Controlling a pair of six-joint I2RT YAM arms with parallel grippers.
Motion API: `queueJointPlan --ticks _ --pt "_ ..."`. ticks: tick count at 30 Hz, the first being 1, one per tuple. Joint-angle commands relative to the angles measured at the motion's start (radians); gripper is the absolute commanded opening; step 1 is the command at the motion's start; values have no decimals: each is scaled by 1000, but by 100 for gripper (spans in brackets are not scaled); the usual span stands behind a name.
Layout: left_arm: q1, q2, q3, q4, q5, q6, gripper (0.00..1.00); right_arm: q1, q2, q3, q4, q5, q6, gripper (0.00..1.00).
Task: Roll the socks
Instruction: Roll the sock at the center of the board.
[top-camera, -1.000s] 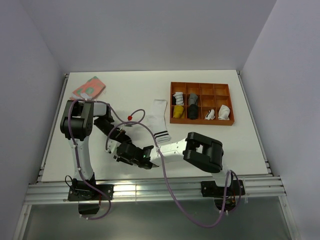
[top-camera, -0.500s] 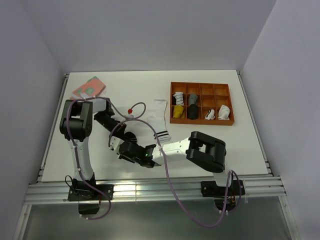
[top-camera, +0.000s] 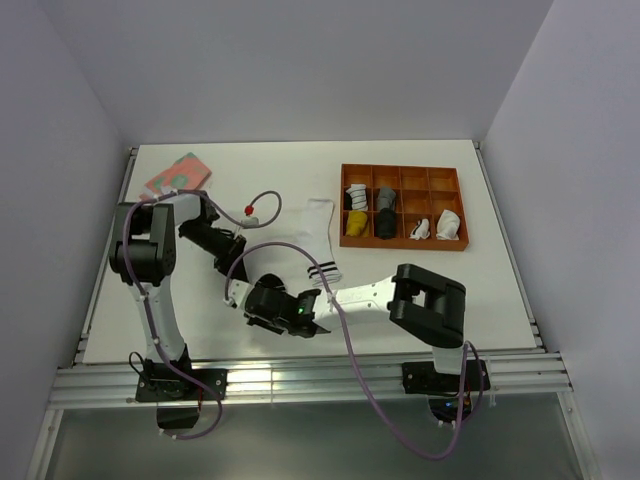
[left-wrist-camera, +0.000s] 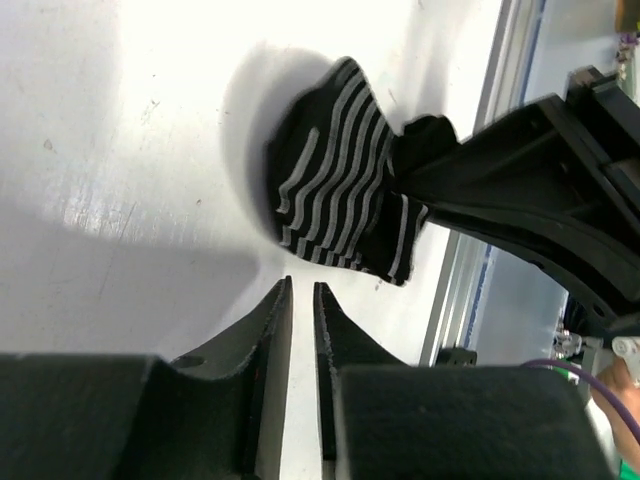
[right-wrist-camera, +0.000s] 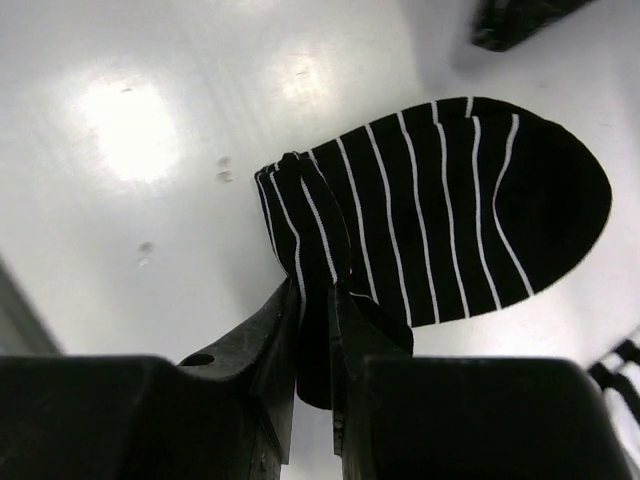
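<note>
An edge of the black striped sock (right-wrist-camera: 450, 220) is hidden inside the right gripper (right-wrist-camera: 313, 295); overhead, it cannot be made out beneath that gripper.

The sock (right-wrist-camera: 450, 210) lies on the table (top-camera: 500, 280) with one edge between the fingertips of the right gripper (right-wrist-camera: 312, 300), the left gripper (left-wrist-camera: 300, 300) facing its opposite side, a second sock (top-camera: 318, 235) just beyond the right gripper toward the back, and the tray (top-camera: 400, 168) well to its right.
</note>
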Motion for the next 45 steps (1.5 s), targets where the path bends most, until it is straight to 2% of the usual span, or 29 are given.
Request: queueJointPlan --ticks 1,5,8,11,14,18,22,27,30,31,36,37,38,40,45 --pt "8 -97 -29 91 17 -79 18 -14 -12 79 -148 -137 34 9" --pt "33 -169 -66 183 25 -150 18 -83 8 126 -219 -285 66 9" --pt "56 -247 -110 316 3 -259 20 -142 43 165 -280 -378 95 9" --pt "74 -316 -158 486 -30 -406 21 -188 76 202 -321 -469 111 9" --pt "143 -370 -183 661 -67 -572 22 -219 102 234 -358 -553 120 9" --pt "218 -401 -178 779 -52 -726 25 -271 123 244 -357 -647 128 10" --pt "248 -450 -176 767 4 -675 25 -300 168 287 -396 -724 120 11" --pt "248 -625 -348 884 0 -579 31 -330 270 411 -499 -793 131 12" --pt "240 -741 -436 875 -1 -467 37 -348 315 474 -538 -843 144 12" --pt "216 -789 -454 869 -32 -440 38 -354 327 488 -548 -889 147 13" --pt "104 -912 -586 849 -138 -281 46 -389 396 589 -631 -920 160 14" --pt "37 -938 -603 844 -167 -264 46 -393 418 601 -640 -917 164 13" --pt "1 -950 -635 846 -223 -250 47 -394 427 630 -665 -931 164 13" --pt "-80 -967 -657 835 -251 -227 49 -402 445 653 -682 -920 183 13" --pt "-153 -967 -680 792 -298 -172 52 -420 473 666 -680 -946 204 13"
